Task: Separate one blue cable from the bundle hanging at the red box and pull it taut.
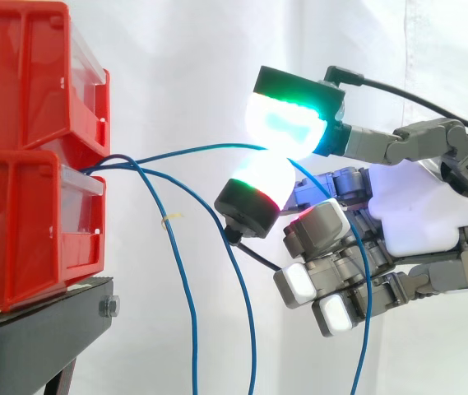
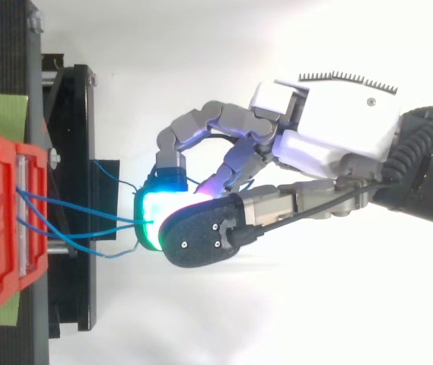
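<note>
— Where do the blue cables [image 1: 186, 306] end?
— Below the side view's bottom edge. Red bins [image 1: 20, 206] run off its left edge
— And the blue cable [image 1: 201, 150] between the pads [image 1: 287, 127]?
— Lost in their glow

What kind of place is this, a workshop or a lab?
Probably a robotics lab test bench: a plain white curtain backdrop, stacked red plastic bins on a black metal stand, and a robot hand whose glowing fingers pinch one thin blue cable from the bins.
</note>
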Controlling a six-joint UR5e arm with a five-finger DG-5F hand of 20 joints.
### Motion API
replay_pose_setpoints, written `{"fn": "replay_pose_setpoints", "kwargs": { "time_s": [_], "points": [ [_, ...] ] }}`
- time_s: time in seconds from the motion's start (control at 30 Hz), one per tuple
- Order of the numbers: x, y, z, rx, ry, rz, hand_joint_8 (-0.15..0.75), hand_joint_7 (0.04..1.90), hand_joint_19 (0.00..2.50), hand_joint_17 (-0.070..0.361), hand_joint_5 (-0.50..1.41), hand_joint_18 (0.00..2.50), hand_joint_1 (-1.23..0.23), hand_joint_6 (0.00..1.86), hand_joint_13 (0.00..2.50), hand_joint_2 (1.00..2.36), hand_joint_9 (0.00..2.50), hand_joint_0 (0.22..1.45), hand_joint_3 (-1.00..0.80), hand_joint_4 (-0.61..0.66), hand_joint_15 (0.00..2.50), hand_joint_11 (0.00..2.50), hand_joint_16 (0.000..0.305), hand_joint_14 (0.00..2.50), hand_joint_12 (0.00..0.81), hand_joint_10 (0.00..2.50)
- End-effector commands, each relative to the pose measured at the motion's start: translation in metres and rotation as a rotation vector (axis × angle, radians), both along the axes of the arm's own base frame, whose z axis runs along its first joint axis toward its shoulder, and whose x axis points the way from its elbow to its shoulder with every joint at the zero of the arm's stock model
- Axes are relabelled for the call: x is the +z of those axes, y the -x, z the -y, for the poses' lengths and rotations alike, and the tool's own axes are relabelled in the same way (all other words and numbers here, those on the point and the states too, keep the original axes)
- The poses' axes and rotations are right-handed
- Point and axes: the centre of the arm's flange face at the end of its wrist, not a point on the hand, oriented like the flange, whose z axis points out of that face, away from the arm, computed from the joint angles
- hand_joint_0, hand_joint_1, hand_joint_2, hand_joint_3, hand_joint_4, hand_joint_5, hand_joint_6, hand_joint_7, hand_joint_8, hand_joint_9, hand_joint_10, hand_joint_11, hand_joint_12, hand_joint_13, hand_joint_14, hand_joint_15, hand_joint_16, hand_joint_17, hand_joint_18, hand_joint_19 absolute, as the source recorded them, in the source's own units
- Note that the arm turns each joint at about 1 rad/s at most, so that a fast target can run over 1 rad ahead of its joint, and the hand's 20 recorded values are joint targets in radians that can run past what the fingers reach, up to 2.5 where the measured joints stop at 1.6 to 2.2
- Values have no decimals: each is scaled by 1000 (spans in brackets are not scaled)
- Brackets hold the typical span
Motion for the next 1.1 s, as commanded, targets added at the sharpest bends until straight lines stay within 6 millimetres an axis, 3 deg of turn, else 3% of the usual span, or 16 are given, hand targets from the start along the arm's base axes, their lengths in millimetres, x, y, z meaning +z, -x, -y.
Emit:
{"fn": "replay_pose_setpoints", "kwargs": {
  "time_s": [0.0, 0.4, 0.63, 0.73, 0.8, 0.93, 1.07],
  "points": [
    [0, -1, 0, 3, 4, 4, 423, 1172, 723, 107, -218, 800, -648, 1005, 957, 1000, 1221, 787, -500, -147, 663, 1105, 48, 24, 325, 20],
    [0, 0, 0, -1, 10, 4, 441, 1145, 670, 105, -217, 730, -651, 1007, 861, 1000, 1151, 783, -500, -146, 618, 851, 47, 23, 327, 20],
    [0, 0, 0, -1, 10, 4, 437, 1139, 720, 102, -218, 743, -650, 1008, 879, 1000, 1142, 780, -500, -138, 662, 832, 45, 24, 327, 23],
    [0, 0, 0, -1, 10, 4, 422, 1141, 852, 91, -219, 810, -646, 1008, 974, 1000, 1163, 786, -500, -137, 884, 959, 40, 26, 332, 23],
    [-1, 0, 0, -1, 12, 2, 401, 1139, 1040, 84, -220, 865, -642, 1009, 1069, 1000, 1195, 791, -500, -131, 1156, 1114, 37, 26, 316, 19],
    [-1, 0, 0, -1, 12, 2, 386, 1127, 1431, 66, -215, 992, -641, 1005, 1190, 1000, 1198, 798, -500, -115, 1666, 1188, 29, 33, 293, 17],
    [-1, 0, 0, -1, 12, 2, 368, 1122, 1635, 60, -214, 1044, -641, 1005, 1093, 1000, 1214, 803, -500, -110, 1546, 1240, 27, 591, 296, 12]
  ]
}}
